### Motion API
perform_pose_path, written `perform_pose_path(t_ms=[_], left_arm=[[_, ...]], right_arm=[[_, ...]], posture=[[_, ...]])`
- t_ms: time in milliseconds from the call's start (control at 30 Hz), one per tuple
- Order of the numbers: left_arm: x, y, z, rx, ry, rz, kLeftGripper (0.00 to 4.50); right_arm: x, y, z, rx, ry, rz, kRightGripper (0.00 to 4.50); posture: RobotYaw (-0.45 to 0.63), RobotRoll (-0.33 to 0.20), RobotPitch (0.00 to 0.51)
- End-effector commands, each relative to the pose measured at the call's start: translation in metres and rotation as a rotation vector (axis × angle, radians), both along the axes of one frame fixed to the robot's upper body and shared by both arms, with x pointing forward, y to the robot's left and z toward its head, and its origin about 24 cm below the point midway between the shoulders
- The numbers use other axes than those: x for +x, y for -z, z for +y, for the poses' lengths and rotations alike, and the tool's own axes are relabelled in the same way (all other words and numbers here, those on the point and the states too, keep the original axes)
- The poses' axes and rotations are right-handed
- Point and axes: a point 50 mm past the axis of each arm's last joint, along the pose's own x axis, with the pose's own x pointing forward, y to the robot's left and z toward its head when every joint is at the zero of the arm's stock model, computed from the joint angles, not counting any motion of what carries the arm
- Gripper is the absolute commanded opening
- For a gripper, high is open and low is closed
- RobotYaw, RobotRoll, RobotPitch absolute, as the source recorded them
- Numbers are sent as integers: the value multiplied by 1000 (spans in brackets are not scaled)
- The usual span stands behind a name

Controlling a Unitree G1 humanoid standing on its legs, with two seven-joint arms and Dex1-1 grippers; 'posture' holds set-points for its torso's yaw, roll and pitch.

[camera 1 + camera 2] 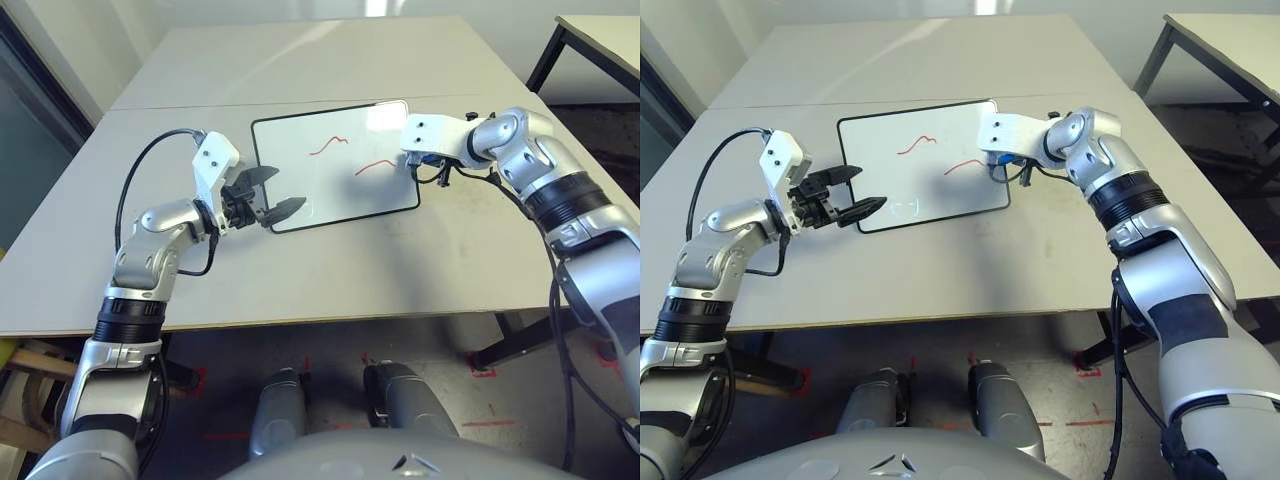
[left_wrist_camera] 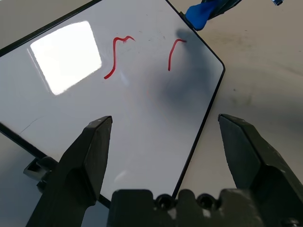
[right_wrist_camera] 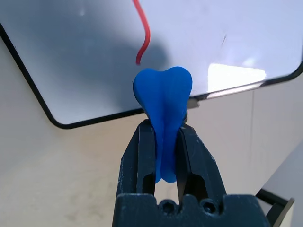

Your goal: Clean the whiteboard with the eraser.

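Right pincer (image 3: 163,146) clamps eraser (image 3: 163,94) just beside whiteboard (image 3: 85,56).

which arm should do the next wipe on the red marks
Right. The right gripper is shut on the eraser beside the whiteboard's nearer red scribble. The left gripper is open and holds nothing.

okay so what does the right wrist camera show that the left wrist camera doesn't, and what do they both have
Right wrist view alone: the right gripper clamped on the small bright blue bone-shaped eraser, poised at the middle of the board's short edge. Left wrist view alone: the left gripper with fingers spread wide and nothing between them, both red scribbles, a bright window glare, and a small knob on the board's edge. Shared: the glossy white whiteboard with its thin black frame, the grey table, the blue eraser, and the scribble nearest it.
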Motion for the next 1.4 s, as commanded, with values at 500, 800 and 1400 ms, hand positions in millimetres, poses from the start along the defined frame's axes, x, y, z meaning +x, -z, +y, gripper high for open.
perform_pose_path(t_ms=[500, 800, 1400], left_arm=[[-5, -1, -3, 9, -6, -11, 4500], [-7, -3, -3, 10, -14, -13, 4500], [-6, -5, -2, 11, -22, -15, 4500]], right_arm=[[10, 10, 13, -88, 25, 5, 385], [12, 18, 19, -110, 21, -29, 385], [11, 24, 50, -102, -74, -113, 385]], posture=[[-47, 0, 43], [-40, 0, 43], [-36, 0, 44]])
